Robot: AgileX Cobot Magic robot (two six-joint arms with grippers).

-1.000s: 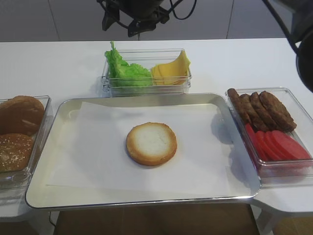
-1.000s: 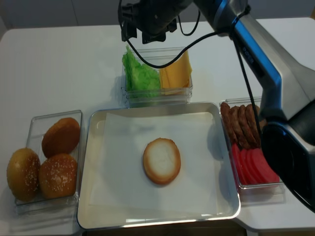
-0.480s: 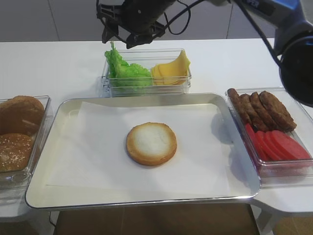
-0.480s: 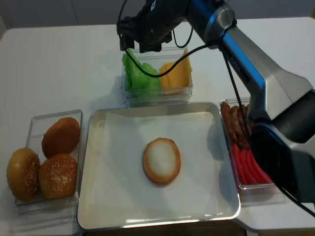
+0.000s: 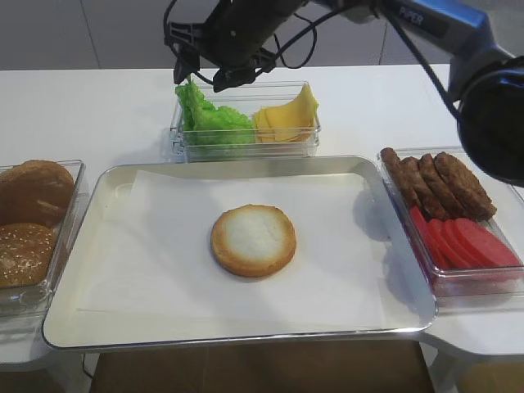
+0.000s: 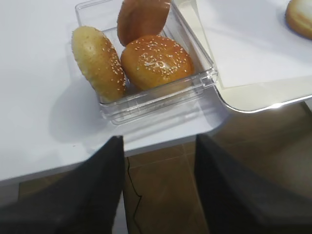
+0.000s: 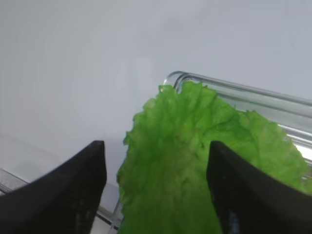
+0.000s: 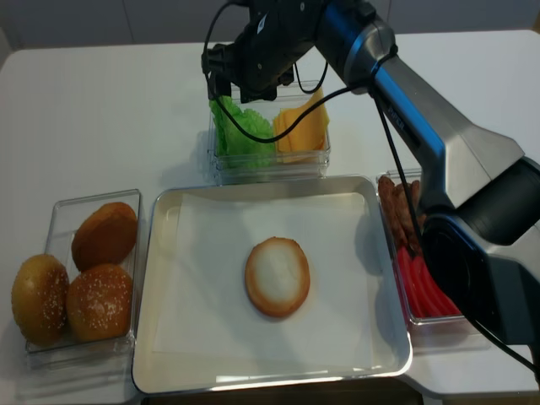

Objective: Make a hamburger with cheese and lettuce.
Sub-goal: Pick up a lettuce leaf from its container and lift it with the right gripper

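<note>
At the bottom of the exterior high view, a metal tray (image 5: 115,176) lined with white paper (image 5: 164,270) fills the near middle of the white worktop (image 5: 82,106). The hamburger (image 5: 253,240), a single bun half with its pale cut face up, lies alone at the centre of the paper.

At the left edge, a clear box (image 5: 70,237) just beside the tray holds 3 bun pieces, 2 of them seeded tops (image 8: 99,299). The left wrist view looks down on this same box from off the worktop's near edge; the left gripper (image 6: 158,187) shows there as 2 dark, blurred jaws set apart over the floor, holding nothing.

At the right edge, another clear box (image 5: 508,192) carries dark patties (image 5: 438,184) toward the back and red tomato slices (image 5: 463,243) toward the front.

Farther back, at upper centre, a third clear box (image 5: 246,147) stands just behind the tray, with the lettuce (image 5: 209,121) in its left half and the cheese (image 5: 286,119) slices in its right half, one slice tilted up against the rim.

The right arm reaches in from the upper right, and the right gripper (image 5: 201,75) hangs directly over the lettuce's upper left tip. In the right wrist view its jaws stand wide apart on either side of the frilly leaf, with a gap visible only on the left, gripping nothing.
</note>
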